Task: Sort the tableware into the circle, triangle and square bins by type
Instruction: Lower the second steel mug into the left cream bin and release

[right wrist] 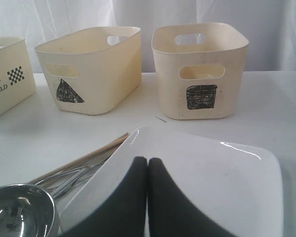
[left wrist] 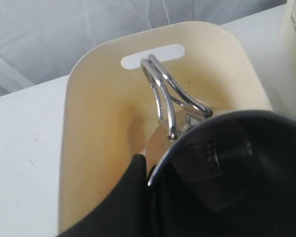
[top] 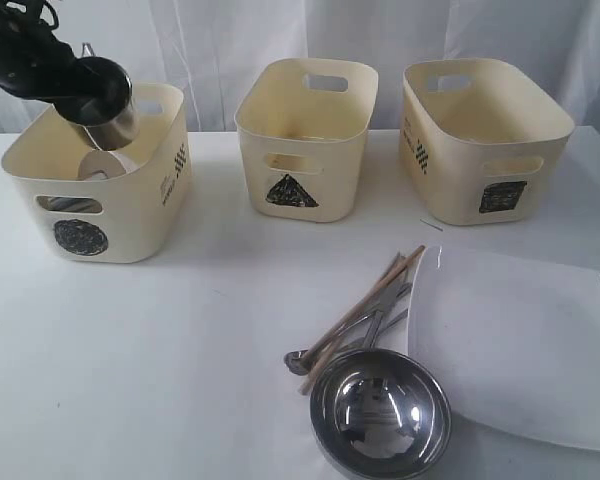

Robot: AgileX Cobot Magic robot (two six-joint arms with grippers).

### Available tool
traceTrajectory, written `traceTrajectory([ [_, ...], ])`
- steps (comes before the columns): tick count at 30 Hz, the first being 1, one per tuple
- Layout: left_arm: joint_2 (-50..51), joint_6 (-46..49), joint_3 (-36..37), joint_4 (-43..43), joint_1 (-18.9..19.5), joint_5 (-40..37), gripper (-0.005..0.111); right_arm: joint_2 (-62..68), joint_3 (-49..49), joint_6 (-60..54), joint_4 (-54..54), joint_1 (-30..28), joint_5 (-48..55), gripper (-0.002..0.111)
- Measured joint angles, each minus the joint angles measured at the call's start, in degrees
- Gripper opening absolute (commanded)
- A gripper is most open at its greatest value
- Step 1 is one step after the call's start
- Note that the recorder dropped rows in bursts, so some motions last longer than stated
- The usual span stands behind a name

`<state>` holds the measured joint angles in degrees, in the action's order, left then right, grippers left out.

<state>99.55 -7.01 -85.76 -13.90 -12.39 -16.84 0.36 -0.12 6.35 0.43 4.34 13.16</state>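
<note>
- Left gripper [top: 88, 82]: narrow, clamped on the rim of a steel mug [top: 108, 105]. One dark finger [left wrist: 130, 197] shows outside the wall.
- The mug hangs tilted, mouth uppermost. Its wire handle [left wrist: 163, 94] points to the far wall of the bin.
- The relation that matters: the circle bin [top: 130, 215] lies straight below the mug at far left, and the mug's base is about level with the rim. The coming move is probably a short descent and release, with no sideways travel.
- A small white bowl [top: 105, 165] already sits inside, under the mug, so the mug would likely land on or just beside it.
- Right gripper [right wrist: 147, 165]: pressed shut and holding nothing, hovering over the near edge of the large white plate [right wrist: 212, 173] at near right.
- On the surface [top: 180, 340]: a steel bowl [top: 380, 415] nearest, just left of the plate.
- Chopsticks [top: 365, 300] and metal utensils [top: 365, 330] lie there too, their long axes running from near left to far right. The right arm is nearer to all of these.
- The triangle bin [top: 310, 150] stands far centre and the square bin [top: 460, 150] far right.
</note>
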Motion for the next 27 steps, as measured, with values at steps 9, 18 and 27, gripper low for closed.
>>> traceTrajectory([
  [9,4.0,0.0,0.0,-0.4,1.3,1.6,0.000,0.0,0.0,0.0,0.0,0.0,0.0,0.000],
  [18,4.3,0.0,0.0,-0.5,1.3,0.7,0.034,0.0,0.0,0.0,0.0,0.0,0.0,0.000],
  [27,2.0,-1.5,0.0,-0.1,1.0,-1.5,0.050,0.0,0.0,0.0,0.0,0.0,0.0,0.000],
])
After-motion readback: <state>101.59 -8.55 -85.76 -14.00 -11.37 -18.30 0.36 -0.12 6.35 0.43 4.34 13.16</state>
